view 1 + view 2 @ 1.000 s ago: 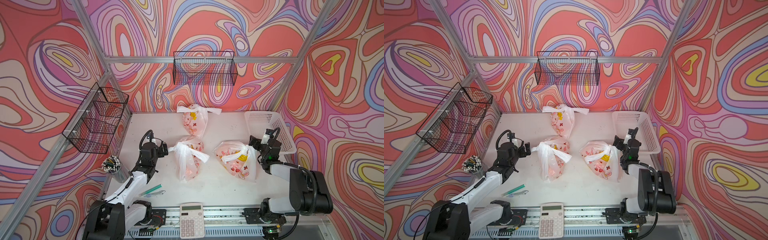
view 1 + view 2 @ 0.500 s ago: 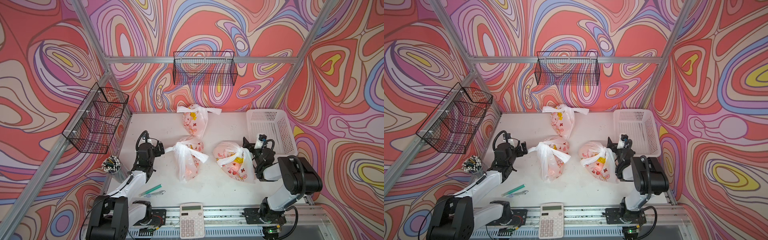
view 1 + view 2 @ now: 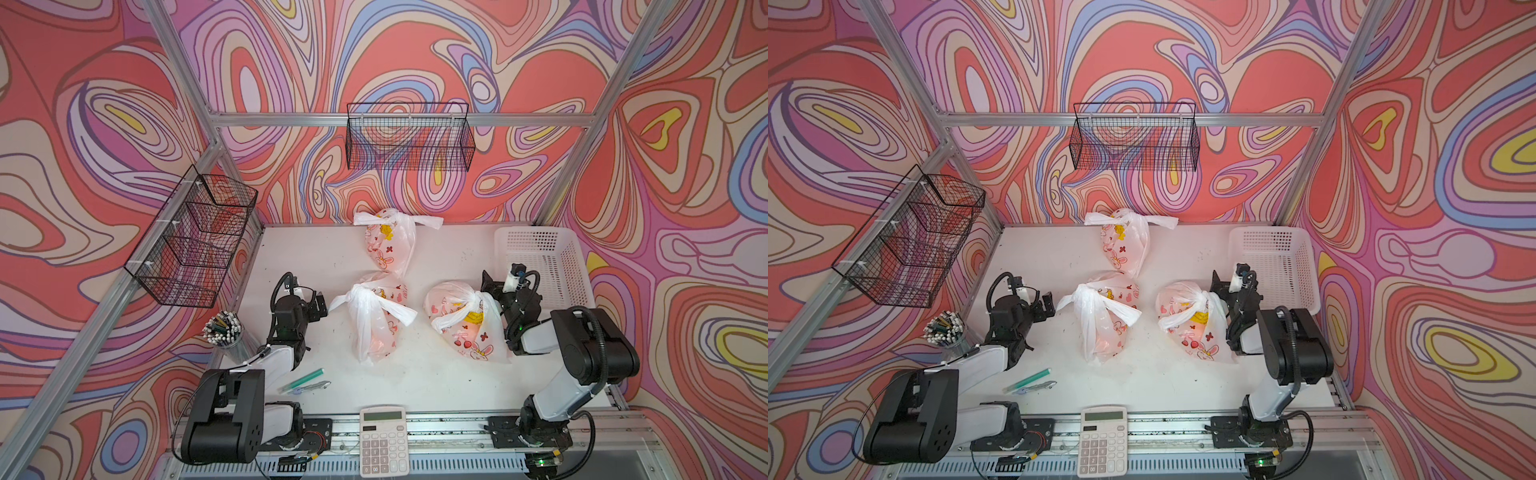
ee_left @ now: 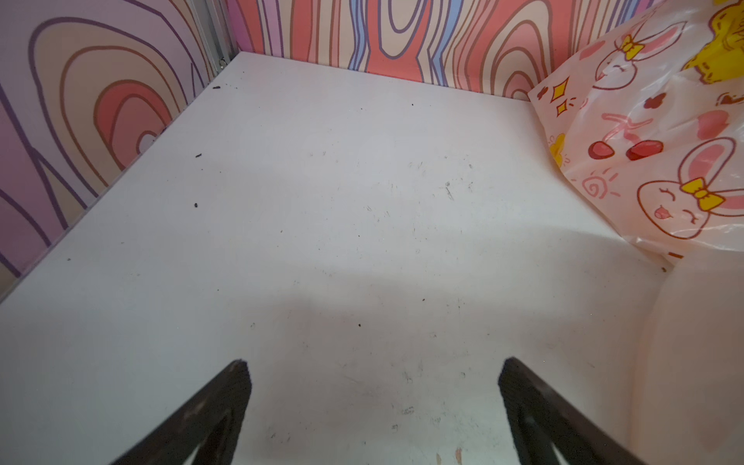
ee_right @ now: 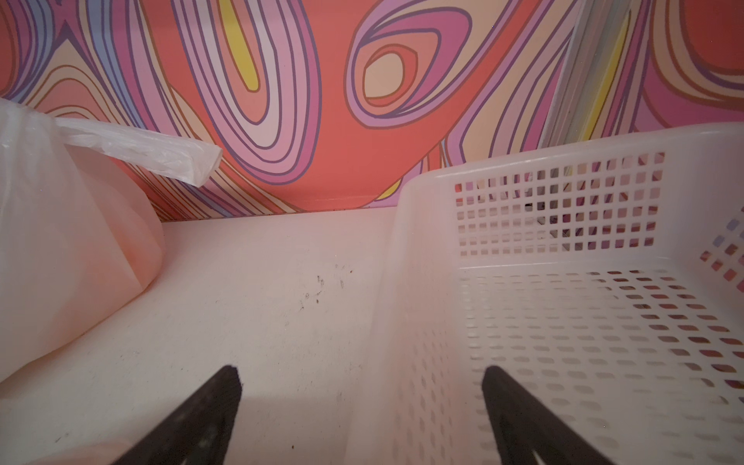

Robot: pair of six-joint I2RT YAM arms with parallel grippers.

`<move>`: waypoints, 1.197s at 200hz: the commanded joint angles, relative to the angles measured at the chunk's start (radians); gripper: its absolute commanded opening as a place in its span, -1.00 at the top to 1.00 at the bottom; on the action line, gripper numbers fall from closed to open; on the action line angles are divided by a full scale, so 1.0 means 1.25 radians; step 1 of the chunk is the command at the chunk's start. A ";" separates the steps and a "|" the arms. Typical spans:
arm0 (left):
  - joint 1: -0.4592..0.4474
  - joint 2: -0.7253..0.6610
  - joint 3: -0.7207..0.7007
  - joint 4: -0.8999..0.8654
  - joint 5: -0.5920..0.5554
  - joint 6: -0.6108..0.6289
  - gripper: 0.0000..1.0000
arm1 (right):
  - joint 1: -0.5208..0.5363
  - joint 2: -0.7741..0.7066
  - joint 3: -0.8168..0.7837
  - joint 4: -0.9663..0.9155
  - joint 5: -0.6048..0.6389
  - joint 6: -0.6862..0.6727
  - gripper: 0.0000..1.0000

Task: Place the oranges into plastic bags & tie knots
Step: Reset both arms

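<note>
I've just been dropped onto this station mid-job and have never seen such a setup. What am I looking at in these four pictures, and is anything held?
Two robot arms stand at the near edge of a white table: the left arm and the right arm. The two wide pictures come from one camera pair overhead. The two close pictures come from cameras on the wrists; the black prongs in them are the left fingers and the right fingers. Both pairs stand open and hold nothing. On the table lie a far bag, a middle bag and a right bag, all printed plastic, each tied shut with a knot. A white basket stands beside the right arm. At the front are a calculator, a green pen and a cup of pens.
</note>
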 commanded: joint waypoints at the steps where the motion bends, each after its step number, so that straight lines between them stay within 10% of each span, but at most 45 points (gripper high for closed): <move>1: 0.014 0.008 -0.002 0.078 0.067 0.017 -0.99 | -0.001 0.011 -0.005 -0.045 0.014 -0.009 -0.96; 161: 0.016 -0.010 -0.153 0.364 0.145 0.015 -0.99 | -0.001 0.011 -0.006 -0.044 0.015 -0.010 -0.96; 239: 0.016 -0.002 -0.101 0.272 0.129 0.011 -0.99 | -0.001 0.011 -0.006 -0.044 0.014 -0.009 -0.96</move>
